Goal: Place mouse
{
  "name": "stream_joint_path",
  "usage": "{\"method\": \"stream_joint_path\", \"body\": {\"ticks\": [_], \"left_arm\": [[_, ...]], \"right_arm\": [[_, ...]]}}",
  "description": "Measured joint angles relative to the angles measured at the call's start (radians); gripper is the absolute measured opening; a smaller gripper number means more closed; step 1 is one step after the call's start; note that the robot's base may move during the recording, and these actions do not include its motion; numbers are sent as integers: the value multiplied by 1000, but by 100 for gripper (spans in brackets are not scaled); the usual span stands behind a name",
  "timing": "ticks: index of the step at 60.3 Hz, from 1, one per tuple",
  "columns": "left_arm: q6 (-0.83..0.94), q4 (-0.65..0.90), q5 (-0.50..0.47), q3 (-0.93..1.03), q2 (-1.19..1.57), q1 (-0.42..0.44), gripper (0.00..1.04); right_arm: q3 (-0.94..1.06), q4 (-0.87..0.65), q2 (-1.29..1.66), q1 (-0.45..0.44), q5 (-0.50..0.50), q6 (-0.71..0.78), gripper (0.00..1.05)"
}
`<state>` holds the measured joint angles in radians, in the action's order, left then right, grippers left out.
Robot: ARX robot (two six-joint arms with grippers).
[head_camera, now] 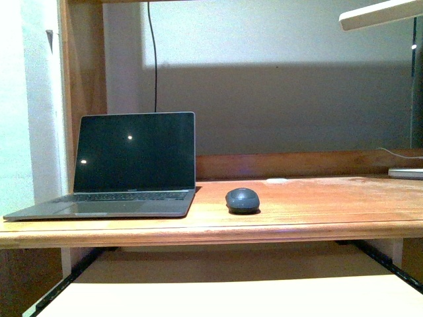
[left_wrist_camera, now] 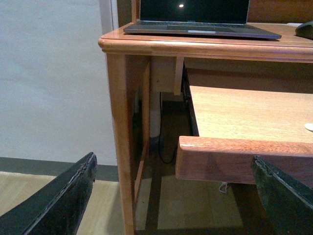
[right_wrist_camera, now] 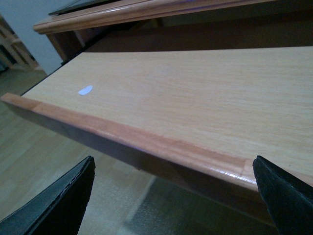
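Note:
The dark grey mouse [head_camera: 242,200] lies on the wooden desk top [head_camera: 317,211], just right of the open laptop [head_camera: 125,168]. Its edge also shows in the left wrist view as the mouse [left_wrist_camera: 305,29]. Neither arm appears in the front view. My left gripper [left_wrist_camera: 176,205] hangs open low by the desk's left leg, in front of the pulled-out tray's edge [left_wrist_camera: 234,156]. My right gripper [right_wrist_camera: 176,200] is open too, below and before the tray's front lip [right_wrist_camera: 161,144]. Nothing sits between either pair of fingers.
A pulled-out keyboard tray [head_camera: 218,297] extends under the desk top; a small white disc [right_wrist_camera: 85,90] lies on it. A lamp head [head_camera: 380,13] hangs at the upper right, and a white object [head_camera: 406,173] sits at the desk's right end. A cable [head_camera: 155,59] runs down the wall.

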<state>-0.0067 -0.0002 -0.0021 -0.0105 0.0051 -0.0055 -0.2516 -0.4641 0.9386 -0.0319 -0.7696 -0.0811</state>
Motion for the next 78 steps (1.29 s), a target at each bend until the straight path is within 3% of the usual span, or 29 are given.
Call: {"method": "stream_joint_path", "body": {"ticks": [16, 49, 78], "left_arm": [[0, 0, 0, 0, 0, 0, 97], [0, 0, 0, 0, 0, 0, 97], [0, 0, 0, 0, 0, 0, 97]], "right_arm": [[58, 10, -10, 53, 2, 68, 97], [52, -248, 246, 325, 232, 70, 97], [-213, -394, 594, 520, 451, 27, 97]]}}
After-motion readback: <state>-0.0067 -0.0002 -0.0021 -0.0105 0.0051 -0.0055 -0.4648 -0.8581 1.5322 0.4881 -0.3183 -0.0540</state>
